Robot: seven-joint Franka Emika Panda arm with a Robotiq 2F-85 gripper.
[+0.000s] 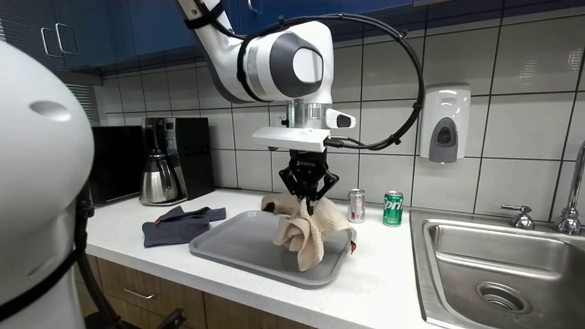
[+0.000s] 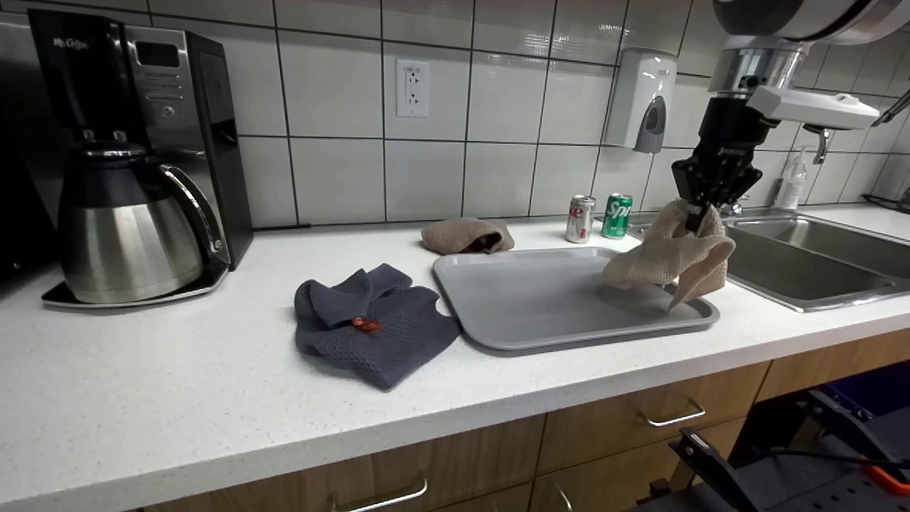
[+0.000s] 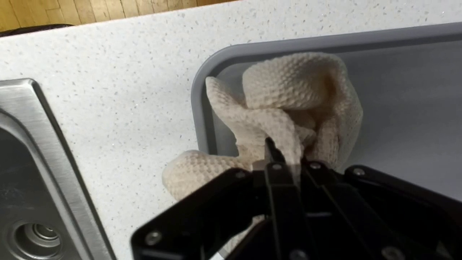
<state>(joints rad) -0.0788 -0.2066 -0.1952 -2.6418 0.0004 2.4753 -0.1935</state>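
Note:
My gripper [image 1: 310, 206] is shut on a beige waffle-weave cloth [image 1: 315, 233], which hangs in loose folds from the fingertips. The gripper [image 2: 697, 217] and the cloth [image 2: 665, 257] also show in an exterior view. In the wrist view a fold of the cloth [image 3: 296, 83] runs between the fingers [image 3: 288, 155]. The cloth hangs over the sink-side end of a grey tray [image 1: 237, 244]; part of it reaches past the tray's rim [image 3: 197, 108]. I cannot tell whether its lower corner touches the tray. A dark blue-grey cloth [image 2: 377, 331] lies crumpled beside the tray's opposite end.
A brown cloth [image 2: 466, 236] lies behind the tray near the wall. A silver can [image 1: 356, 206] and a green can [image 1: 393, 209] stand behind the tray. A steel sink [image 1: 422, 265] is at one side, a coffee maker [image 1: 192, 155] at the opposite side. A soap dispenser [image 1: 445, 119] hangs on the wall.

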